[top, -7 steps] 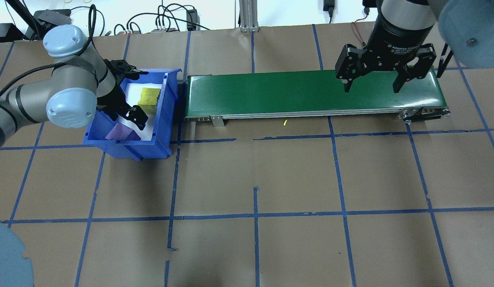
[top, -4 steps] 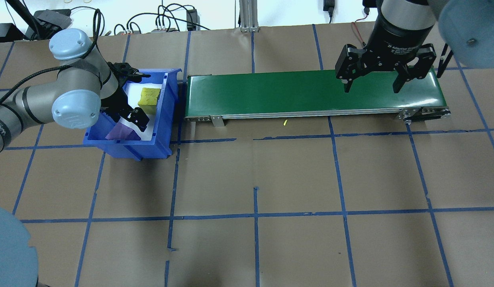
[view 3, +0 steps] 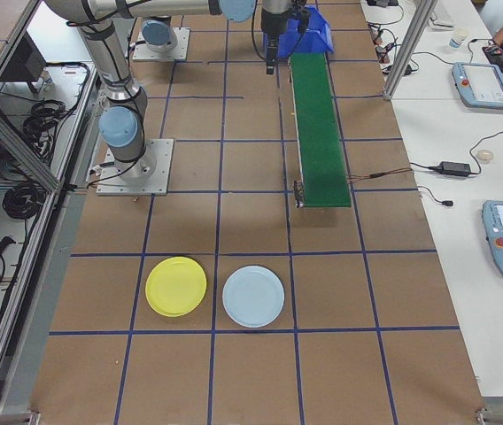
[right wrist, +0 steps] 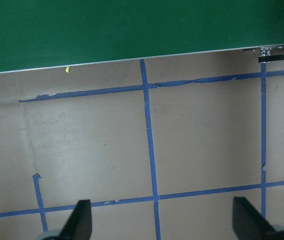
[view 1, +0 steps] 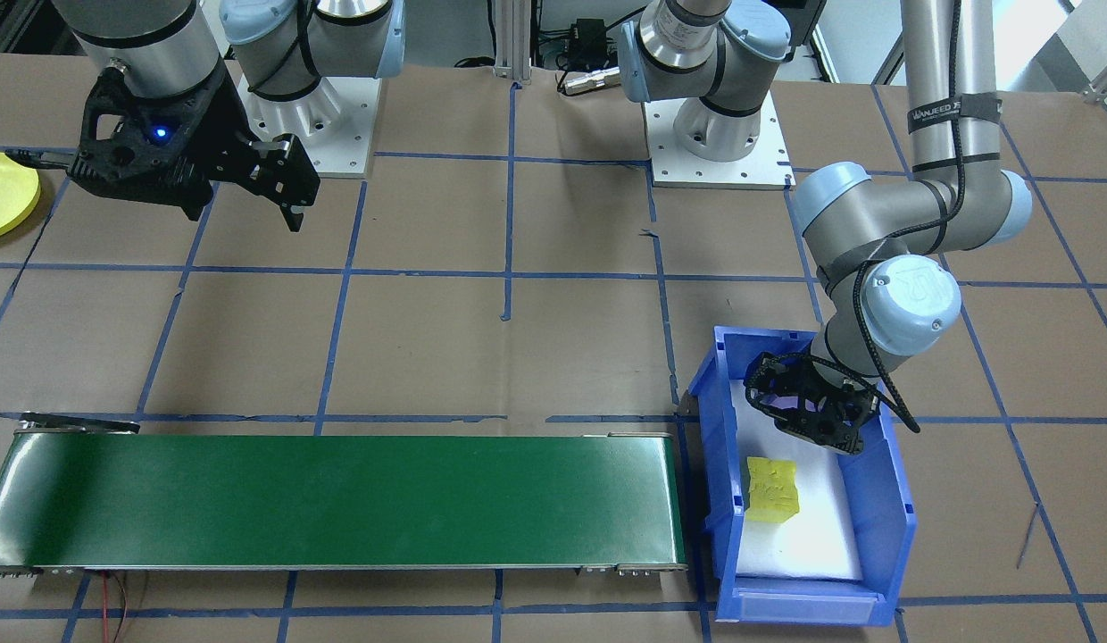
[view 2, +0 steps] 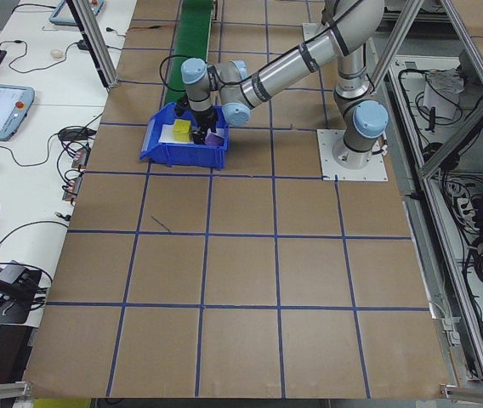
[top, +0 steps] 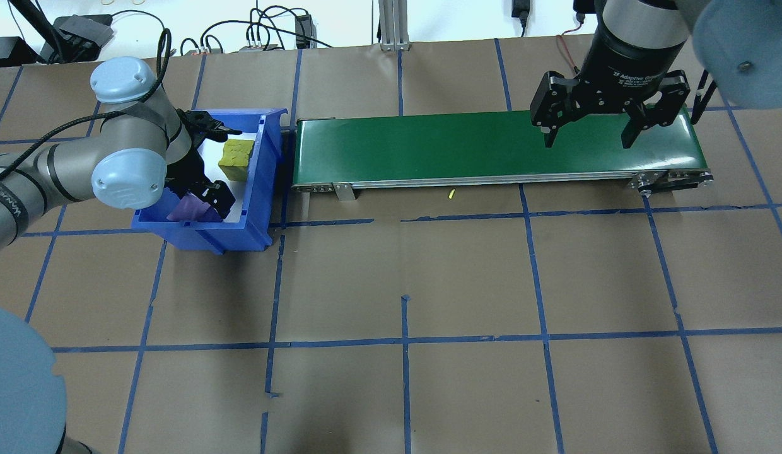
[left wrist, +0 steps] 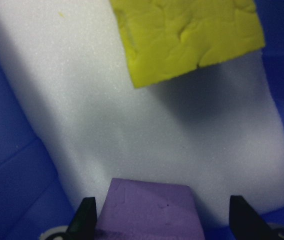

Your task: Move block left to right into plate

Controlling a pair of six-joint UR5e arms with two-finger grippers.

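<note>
On my overhead view the left gripper (top: 208, 165) is down inside the blue bin (top: 265, 189) at the upper left of the frame, jaws spread wide. The wrist camera shows the purple block (left wrist: 149, 210) at the bottom centre, sitting between the two fingertips (left wrist: 86, 215) with a gap on the right side, so I see the jaws open around it and not yet pressing on it. The yellow block (left wrist: 187, 35) lies at the top of that wrist frame, apart from the purple one, both resting on the white foam pad (left wrist: 182, 135) that lines the bin. The bin's blue walls crowd the fingers on both lower corners of the wrist view.

Just right of the bin on the overhead view runs the green conveyor belt (top: 429, 148), along the upper middle. The right gripper (top: 586, 135) hangs over the belt's right end, jaws wide and holding nothing; its wrist camera looks down on the belt edge and the taped brown table (right wrist: 92, 150).

The yellow plate (view 3: 176, 286) sits in the lower left-centre of the right-side view, well apart from the bin, with a pale blue plate (view 3: 253, 296) just beside it. In the front-facing view the yellow plate only peeks in at the left edge.
</note>
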